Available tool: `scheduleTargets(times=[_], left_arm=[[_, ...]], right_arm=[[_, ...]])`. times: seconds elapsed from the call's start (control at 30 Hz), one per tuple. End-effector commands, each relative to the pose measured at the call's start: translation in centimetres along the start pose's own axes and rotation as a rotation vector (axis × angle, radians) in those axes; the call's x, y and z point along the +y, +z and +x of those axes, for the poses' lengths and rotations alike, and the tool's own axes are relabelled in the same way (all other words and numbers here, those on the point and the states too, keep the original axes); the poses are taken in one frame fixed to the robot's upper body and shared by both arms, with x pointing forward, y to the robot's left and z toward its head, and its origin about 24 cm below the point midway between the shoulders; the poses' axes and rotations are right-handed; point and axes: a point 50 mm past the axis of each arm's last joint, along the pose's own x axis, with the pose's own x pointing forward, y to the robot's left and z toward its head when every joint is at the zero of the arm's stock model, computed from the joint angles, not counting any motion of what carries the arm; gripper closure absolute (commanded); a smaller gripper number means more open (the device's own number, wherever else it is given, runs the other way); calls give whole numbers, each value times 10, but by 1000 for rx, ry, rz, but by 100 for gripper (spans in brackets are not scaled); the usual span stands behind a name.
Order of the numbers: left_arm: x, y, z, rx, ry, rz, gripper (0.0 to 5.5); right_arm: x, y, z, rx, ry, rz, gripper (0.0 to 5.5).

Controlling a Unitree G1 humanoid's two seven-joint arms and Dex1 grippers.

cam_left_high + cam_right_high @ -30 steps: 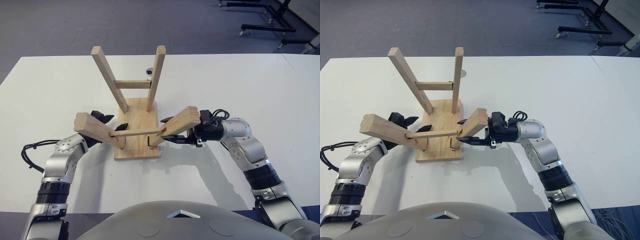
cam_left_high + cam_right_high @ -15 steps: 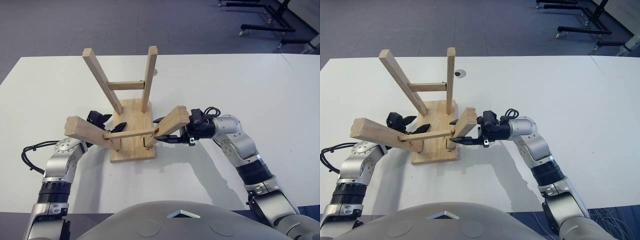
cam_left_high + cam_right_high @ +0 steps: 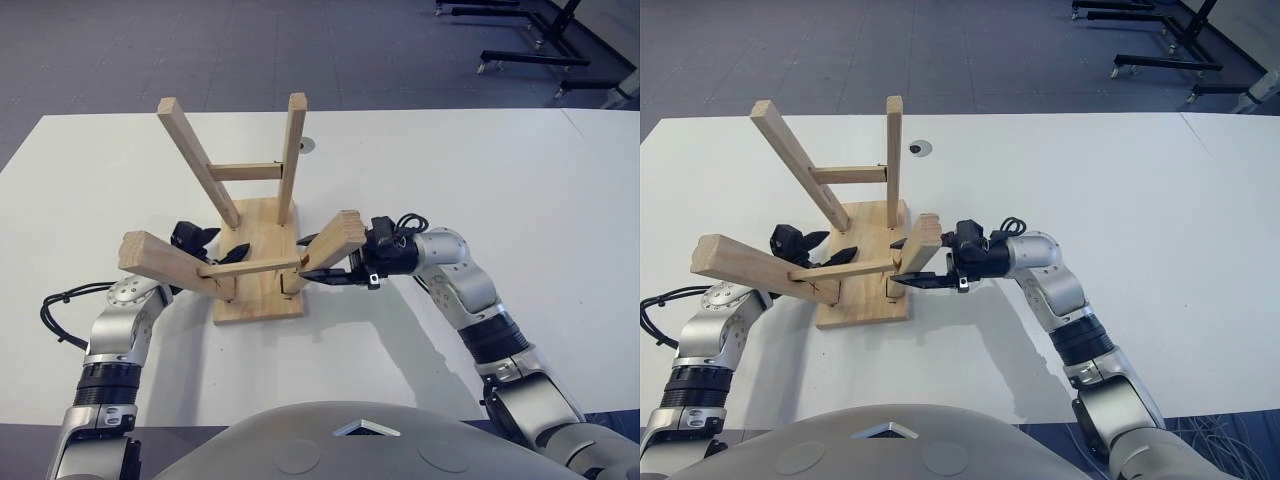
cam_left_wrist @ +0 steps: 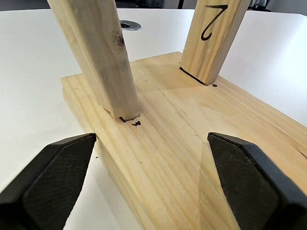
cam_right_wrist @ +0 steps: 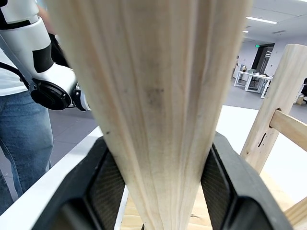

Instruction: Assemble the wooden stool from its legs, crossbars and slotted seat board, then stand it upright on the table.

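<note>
The upturned stool (image 3: 255, 215) has slid towards the robot's left across the worktop (image 3: 500, 180) over the past second, turning slightly and uncovering a cable port (image 3: 305, 144) behind it. The right hand (image 3: 312, 260) is clamped on the near right leg (image 3: 335, 238); the left hand (image 4: 151, 139) has its fingers apart, flanking the seat board (image 3: 262, 300) without closing on it. All four legs stand in the board's slots with both crossbars fitted, so assembly looks finished – what likely remains is turning the stool over onto its feet. There are no containers beyond the slots.
</note>
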Motion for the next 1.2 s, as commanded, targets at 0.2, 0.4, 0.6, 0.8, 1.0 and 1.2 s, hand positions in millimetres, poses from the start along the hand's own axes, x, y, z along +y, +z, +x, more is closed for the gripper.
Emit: scheduleTargets(times=[0.2, 0.4, 0.6, 0.8, 1.0, 1.2], left_arm=[[-2, -3, 5, 15, -16, 3, 123], [-2, -3, 6, 17, -22, 10, 123], [-3, -3, 6, 22, -24, 13, 123], [-4, -4, 5, 26, -27, 14, 123], [-6, -3, 4, 27, -33, 20, 123], [-6, -3, 4, 20, -30, 18, 123]], right_arm=[[3, -28, 8, 120, 34, 128, 344], [1, -32, 12, 137, 57, 144, 344], [-1, -34, 17, 152, 68, 141, 344], [-2, -41, 19, 255, 107, 139, 344], [-3, -51, 17, 390, 137, 164, 344], [-3, -60, 18, 521, 167, 229, 344]])
